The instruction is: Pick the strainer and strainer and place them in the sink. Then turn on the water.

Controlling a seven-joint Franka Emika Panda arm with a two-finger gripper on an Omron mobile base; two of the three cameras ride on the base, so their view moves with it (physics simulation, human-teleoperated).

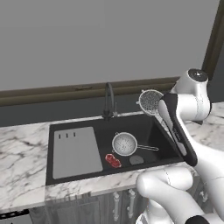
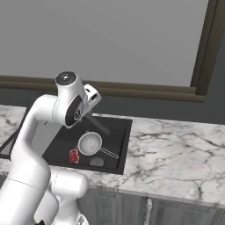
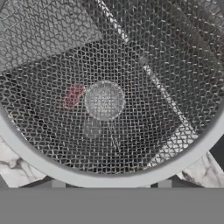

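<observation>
The deep strainer lies in the sink, right of centre, bowl opening upward, its thin wire handle running along the basin floor toward the right wall. Just beside it sit a small red item and the round grey drain; the flat grey slotted board lies in the left part of the basin.

The second strainer is held up in the air over the sink's back right corner, its mesh bowl tipped on edge and its handle hidden by the gripper.

In the hand view its mesh sits directly ahead of the end effector, which is clenched on this strainer near its rim; the fingertips are barely visible.

The bench is white marble with grey veins. A dark arched faucet stands behind the sink, below a grey wall with a dark sill. The arm hides the sink's left part in the right base view.
</observation>
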